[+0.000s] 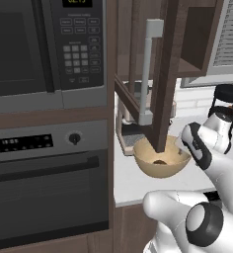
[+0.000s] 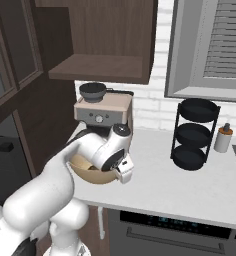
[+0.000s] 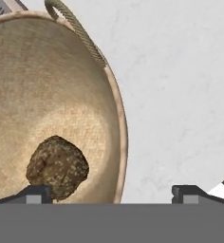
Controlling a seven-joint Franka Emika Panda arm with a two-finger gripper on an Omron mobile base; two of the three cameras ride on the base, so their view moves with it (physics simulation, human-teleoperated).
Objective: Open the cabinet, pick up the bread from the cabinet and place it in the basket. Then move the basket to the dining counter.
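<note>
The dark brown wooden cabinet (image 1: 187, 44) has its panelled door (image 1: 158, 84) swung open toward the camera, and the long vertical silver bar handle (image 1: 148, 69) is on the door's edge. Just below the door's lower end the tan round bowl-shaped basket (image 1: 160, 165) stands on the white worktop (image 1: 133, 185), with the small dark brown bread (image 1: 160, 162) lying in its bottom. Left of the basket are the black microwave (image 1: 44, 49) and under it the black oven (image 1: 47, 188), and right of the basket is the white robot arm (image 1: 207, 148).
</note>
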